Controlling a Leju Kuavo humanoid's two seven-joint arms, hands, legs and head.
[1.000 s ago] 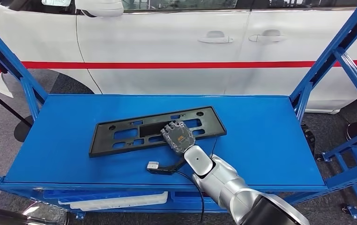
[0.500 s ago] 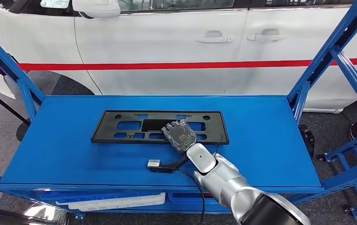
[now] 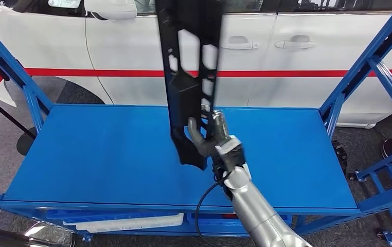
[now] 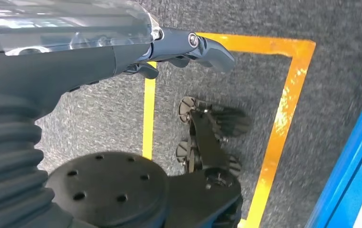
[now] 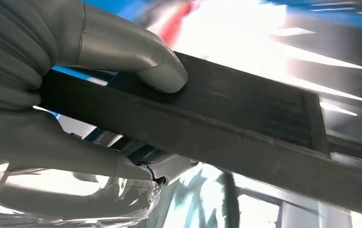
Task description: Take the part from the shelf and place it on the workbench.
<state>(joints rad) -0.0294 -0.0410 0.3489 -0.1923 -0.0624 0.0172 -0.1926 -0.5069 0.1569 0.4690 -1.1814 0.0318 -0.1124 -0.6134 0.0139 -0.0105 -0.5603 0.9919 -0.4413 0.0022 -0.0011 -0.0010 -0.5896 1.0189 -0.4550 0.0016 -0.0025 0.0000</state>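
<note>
Standing upright above the blue shelf [image 3: 106,154], long black slotted part [image 3: 189,77], right hand [image 3: 209,139] gripping its lower end.

A blue shelf [image 3: 106,154] with a flat top deck stands in front of a white car, framed by slanted blue uprights at both ends. On a lower level beneath the deck lies a white tray [image 3: 127,222] beside blue bins. The shelf stands on a grey carpeted floor [image 4: 264,76], which is marked with yellow tape lines [image 4: 283,104] forming a rectangle.
</note>
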